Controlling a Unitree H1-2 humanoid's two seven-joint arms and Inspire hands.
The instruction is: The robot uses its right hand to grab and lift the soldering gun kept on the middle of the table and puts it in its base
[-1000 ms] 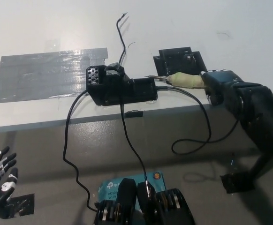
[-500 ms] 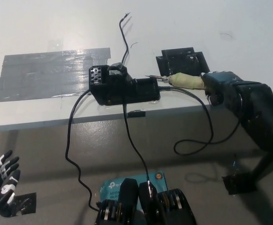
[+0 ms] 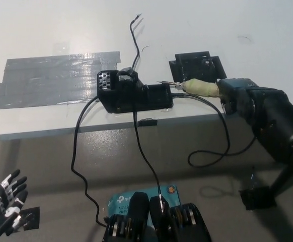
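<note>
My black right hand is shut on the soldering gun, whose pale yellow handle sticks out leftward with its thin metal tip pointing at the black base. The tip hovers just at the base's right end, near the table's front edge. The gun's black cord loops down below the table edge. My white left hand hovers at the lower left, higher than the table top, fingers spread.
A wide patch of grey tape covers the white table to the left of the base. A black flat bracket lies behind the gun. Black cables hang from the base toward a teal box below.
The whole picture has shifted slightly, so the camera moved. The right hand and gun stay at the base's right end. The left hand sits a little lower in the picture.
</note>
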